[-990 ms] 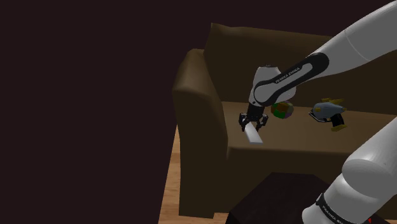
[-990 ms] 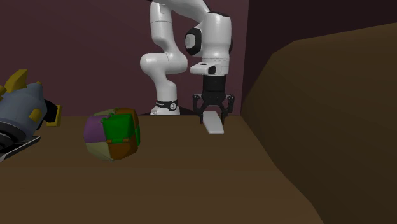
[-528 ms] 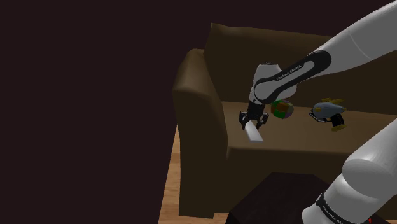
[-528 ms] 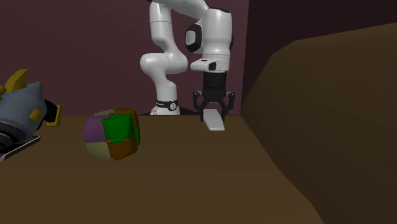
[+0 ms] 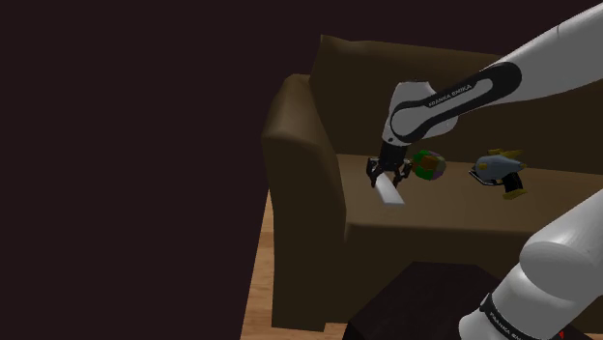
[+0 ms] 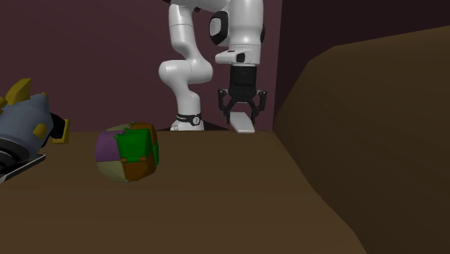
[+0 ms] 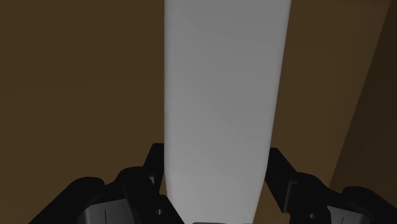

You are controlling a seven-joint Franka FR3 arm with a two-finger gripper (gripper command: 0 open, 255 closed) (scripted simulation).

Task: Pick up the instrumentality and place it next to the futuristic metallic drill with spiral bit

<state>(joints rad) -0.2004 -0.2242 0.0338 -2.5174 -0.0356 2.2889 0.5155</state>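
Raised over seat (image 5: 435, 205) — white bar (image 5: 390, 190) | wrist view: tool (image 7: 216, 191) clamps it | drill (image 5: 498, 171) apart

My gripper (image 5: 387, 176), clasped on the bar (image 5: 390, 192), hangs over the seat (image 5: 435, 214) near its armrest (image 5: 300, 145) end. That armrest rises as a tall wall close beside me, on the shoulder view's left, and the backrest (image 5: 387, 72) closes the far side. The ball (image 5: 428, 166) lies just beside my gripper, between me and the drill (image 5: 498, 171). Bare seat shows between ball and drill, and a broad bare strip runs along the front edge toward my stand (image 5: 416, 304). Above ball and drill, only my own arm (image 5: 483, 87) crosses the open air.
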